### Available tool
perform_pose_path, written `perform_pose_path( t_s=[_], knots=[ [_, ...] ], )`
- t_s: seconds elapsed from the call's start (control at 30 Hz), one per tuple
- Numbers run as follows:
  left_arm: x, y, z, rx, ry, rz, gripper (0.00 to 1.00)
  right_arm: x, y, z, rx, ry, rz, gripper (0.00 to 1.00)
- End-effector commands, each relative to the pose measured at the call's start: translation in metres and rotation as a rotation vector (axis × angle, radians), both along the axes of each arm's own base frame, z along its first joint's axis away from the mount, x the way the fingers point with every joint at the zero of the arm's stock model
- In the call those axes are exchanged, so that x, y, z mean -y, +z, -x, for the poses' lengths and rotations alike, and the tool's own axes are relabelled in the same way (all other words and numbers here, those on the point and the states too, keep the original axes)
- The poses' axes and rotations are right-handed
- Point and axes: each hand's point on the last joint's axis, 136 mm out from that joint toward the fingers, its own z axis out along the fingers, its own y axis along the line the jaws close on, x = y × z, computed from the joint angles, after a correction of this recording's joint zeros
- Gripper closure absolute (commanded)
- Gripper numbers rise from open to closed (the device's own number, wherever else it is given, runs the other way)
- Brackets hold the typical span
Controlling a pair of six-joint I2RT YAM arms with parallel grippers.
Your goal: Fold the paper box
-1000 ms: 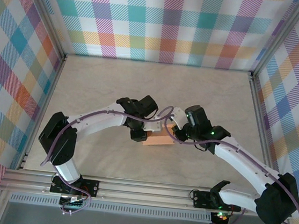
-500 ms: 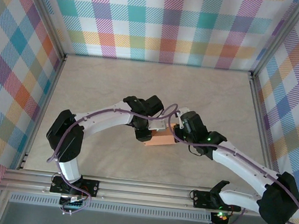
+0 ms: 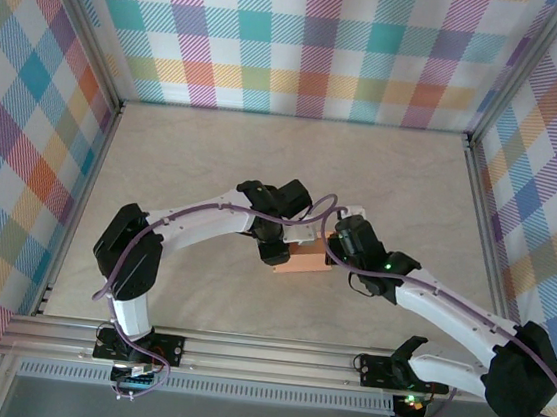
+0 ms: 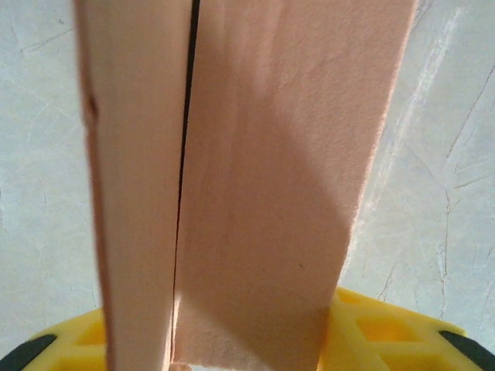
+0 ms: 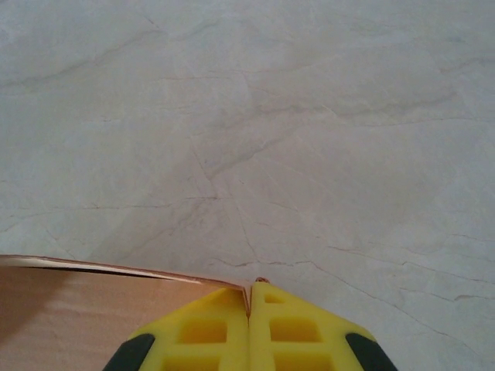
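The paper box (image 3: 305,264) is a salmon-orange cardboard piece held just above the table between both grippers. In the left wrist view the paper box (image 4: 271,154) stands up as two panels with a dark seam between them. My left gripper (image 4: 224,334) has a yellow finger on each side of its lower end and grips it. The left gripper (image 3: 277,252) is at the box's left end in the top view. My right gripper (image 5: 249,292) is shut, with a thin edge of the paper box (image 5: 93,309) pinched between its yellow fingers. This right gripper (image 3: 331,252) is at the box's right end.
The pale marbled table (image 3: 264,157) stretches behind and to both sides of the arms. Plaid walls (image 3: 308,41) close it in at the back and sides. An aluminium rail (image 3: 262,353) with both arm bases runs along the near edge.
Both grippers and the box have shifted slightly to the right. The right wrist has come down closer to the box, and the left arm has stretched further out.
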Motion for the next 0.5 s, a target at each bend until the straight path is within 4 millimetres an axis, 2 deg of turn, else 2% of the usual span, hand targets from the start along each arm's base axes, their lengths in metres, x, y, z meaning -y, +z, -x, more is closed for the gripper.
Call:
perform_pose_path(
  t_s=[0.0, 0.1, 0.33, 0.4, 0.47],
  knots=[
    [-0.005, -0.018, 0.004, -0.034, 0.037, -0.056, 0.56, 0.002, -0.015, 0.01, -0.012, 0.002, -0.009, 1.0],
    [-0.005, -0.018, 0.005, -0.036, 0.039, -0.061, 0.56, 0.003, -0.022, 0.013, 0.003, 0.004, -0.013, 1.0],
    [-0.004, -0.018, 0.005, -0.032, 0.038, -0.061, 0.55, 0.002, -0.024, 0.015, 0.023, 0.013, -0.008, 1.0],
    [-0.003, -0.015, 0.005, -0.027, 0.039, -0.049, 0.51, 0.001, -0.024, 0.015, 0.022, 0.015, -0.006, 1.0],
    [-0.001, -0.009, 0.003, -0.012, 0.043, -0.032, 0.43, 0.001, -0.024, 0.015, 0.021, 0.018, -0.003, 1.0]
  ],
)
